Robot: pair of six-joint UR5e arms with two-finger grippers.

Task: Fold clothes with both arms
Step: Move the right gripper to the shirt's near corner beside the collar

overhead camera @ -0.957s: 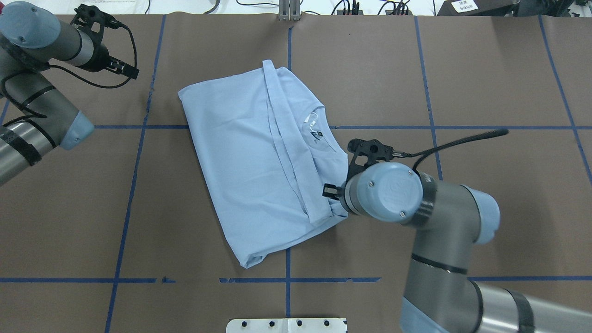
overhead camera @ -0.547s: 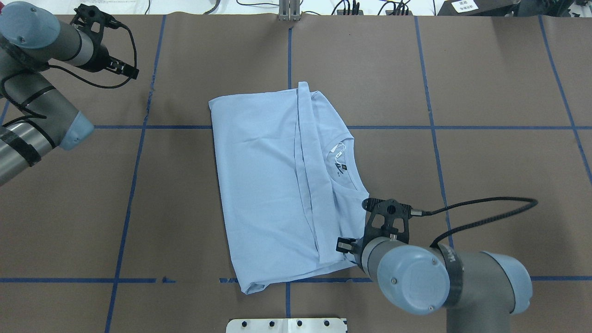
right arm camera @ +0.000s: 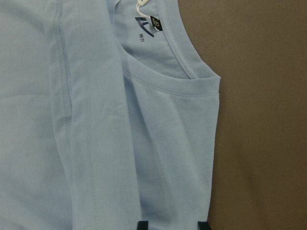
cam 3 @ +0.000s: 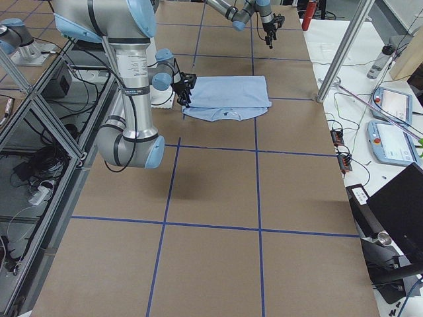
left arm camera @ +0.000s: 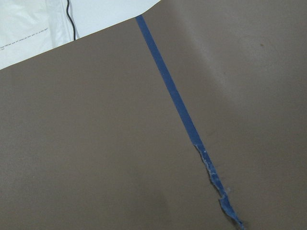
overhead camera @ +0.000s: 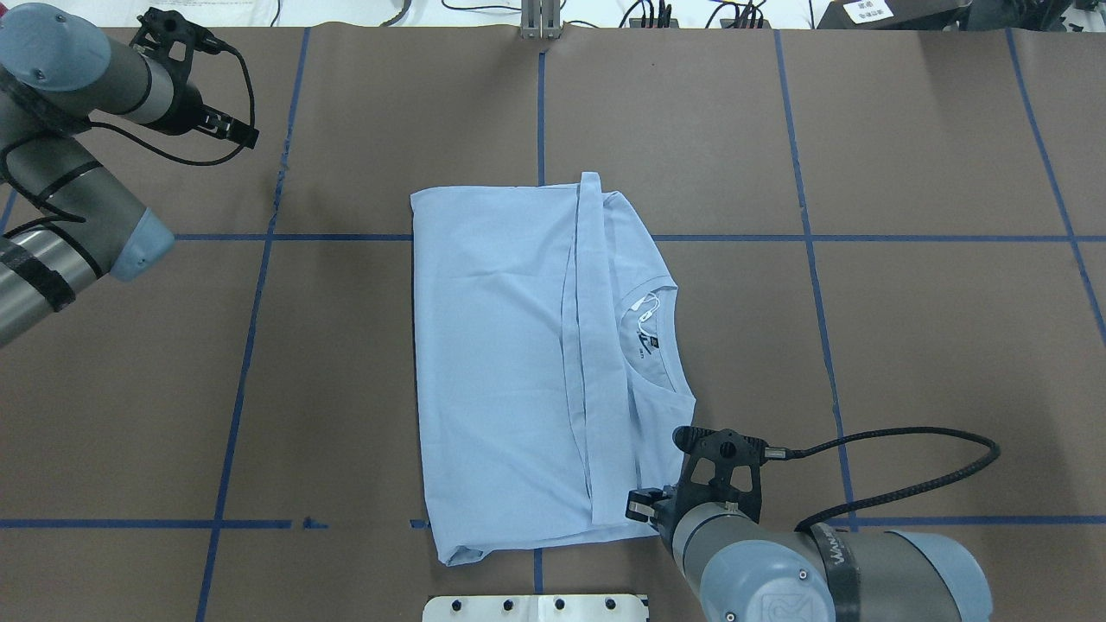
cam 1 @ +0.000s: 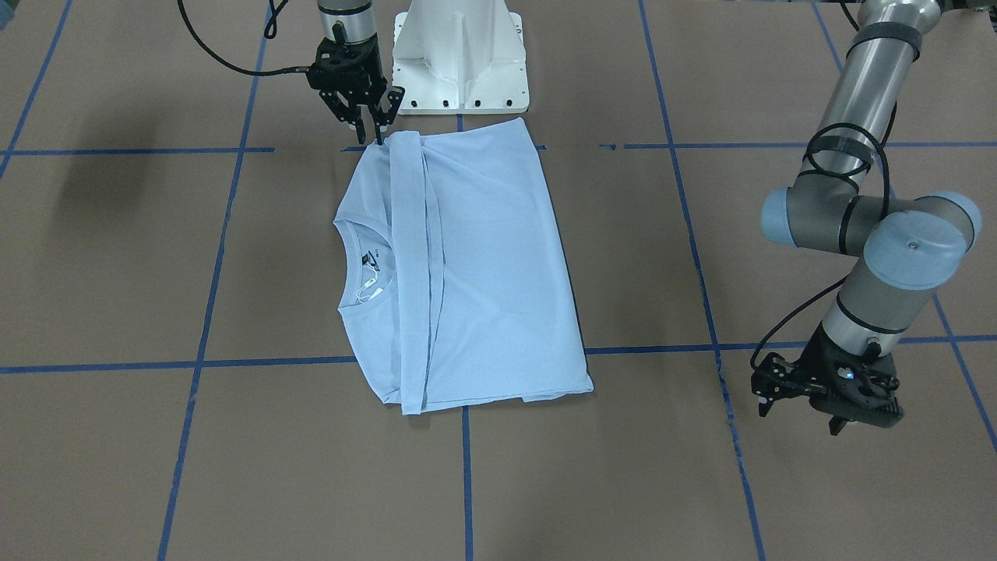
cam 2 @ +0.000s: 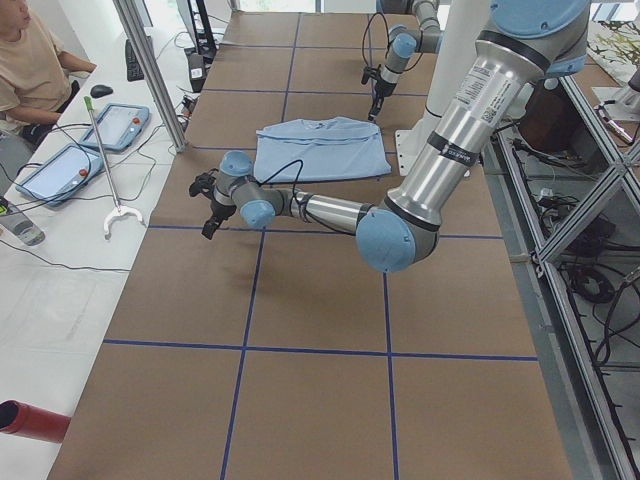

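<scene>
my overhead looks down from behind the base (cam 1: 459, 62); the front camera faces back at it, both sharing the t-shirt (overhead camera: 501, 363). side cameras sit far off at the ends; wrist cameras look close.

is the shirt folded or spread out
Folded. The shirt lies as a narrow rectangle, one layer lapped over another along a hem strip, with only part of the collar showing.

clock read from the t-shirt (overhead camera: 501, 363), 12 away from the robot | 12, 3, 9 o'clock: bare table (overhead camera: 933, 345), you can pass freely | 5 o'clock: right gripper (cam 1: 371, 136) and its cable (overhead camera: 995, 449) at the shirt's corner block you | 6 o'clock: white base plate (overhead camera: 536, 607) near, tight gap | 10 o'clock: left gripper (cam 1: 800, 417) well apart
</scene>
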